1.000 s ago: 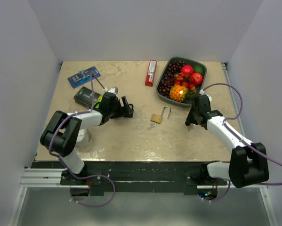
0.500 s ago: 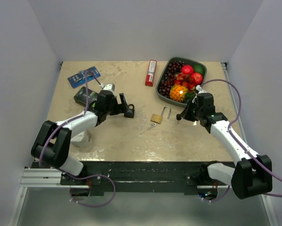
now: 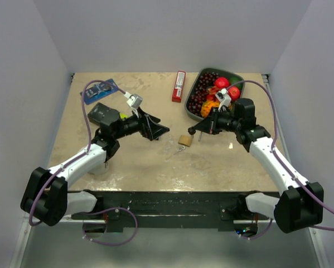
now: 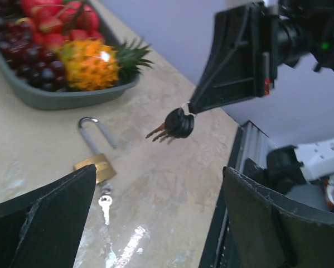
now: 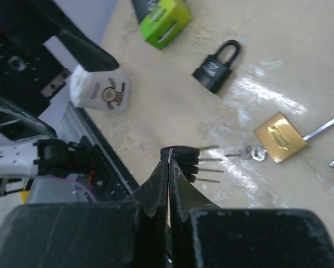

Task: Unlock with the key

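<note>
The worktop [image 3: 155,162] is beige, marbled with pale streaks. The padlock [image 3: 184,140] is brass-gold with a silver shackle, and the small key [image 4: 105,202] is silver. The other padlock [image 5: 214,70] is black all over. The key bunch [image 5: 183,160] has black heads (blades silver). The grey-green tray [image 4: 49,100] holds dark red cherries [image 4: 33,56] and an orange pineapple [image 4: 88,64]. The box [image 3: 179,86] is red.

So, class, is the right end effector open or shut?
Shut. On the right end effector the fingers press together, clamping the black-headed key bunch at their tips.
</note>
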{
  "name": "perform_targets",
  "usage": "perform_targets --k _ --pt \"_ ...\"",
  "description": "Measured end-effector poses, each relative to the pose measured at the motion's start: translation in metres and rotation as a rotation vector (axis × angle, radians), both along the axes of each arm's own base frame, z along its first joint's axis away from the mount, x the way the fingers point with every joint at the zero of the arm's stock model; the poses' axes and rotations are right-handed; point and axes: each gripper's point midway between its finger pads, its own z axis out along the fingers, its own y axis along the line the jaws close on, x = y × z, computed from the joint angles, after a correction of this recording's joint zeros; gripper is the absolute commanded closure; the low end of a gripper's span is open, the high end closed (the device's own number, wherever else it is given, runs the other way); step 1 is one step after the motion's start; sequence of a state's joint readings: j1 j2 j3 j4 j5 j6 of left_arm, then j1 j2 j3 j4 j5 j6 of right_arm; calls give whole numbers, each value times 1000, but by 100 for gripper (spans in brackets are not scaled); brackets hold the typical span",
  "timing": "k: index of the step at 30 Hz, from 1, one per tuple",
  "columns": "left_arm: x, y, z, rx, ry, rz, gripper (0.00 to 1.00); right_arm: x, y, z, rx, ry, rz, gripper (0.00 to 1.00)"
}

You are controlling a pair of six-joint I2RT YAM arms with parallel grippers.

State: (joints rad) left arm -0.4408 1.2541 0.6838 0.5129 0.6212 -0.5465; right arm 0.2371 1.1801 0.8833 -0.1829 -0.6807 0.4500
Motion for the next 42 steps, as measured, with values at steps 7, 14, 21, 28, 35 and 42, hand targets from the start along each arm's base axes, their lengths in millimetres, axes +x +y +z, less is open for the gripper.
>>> perform_targets --k 7,14,21,28,35,42 --pt "-38 -23 26 -27 -47 -248 7 -25 29 55 135 -86 219 100" --pt "-56 -37 47 -3 -100 -371 12 -53 45 90 229 -125 376 100" --pt "-73 -40 49 18 -107 -488 27 -73 58 106 280 -144 472 100" --pt "-99 -52 42 33 -99 -606 52 -82 64 115 309 -146 516 100" --pt "-103 -53 39 42 -105 -627 82 -83 64 116 314 -143 515 100" --pt "-102 -52 34 63 -108 -623 100 -82 64 114 307 -143 514 100"
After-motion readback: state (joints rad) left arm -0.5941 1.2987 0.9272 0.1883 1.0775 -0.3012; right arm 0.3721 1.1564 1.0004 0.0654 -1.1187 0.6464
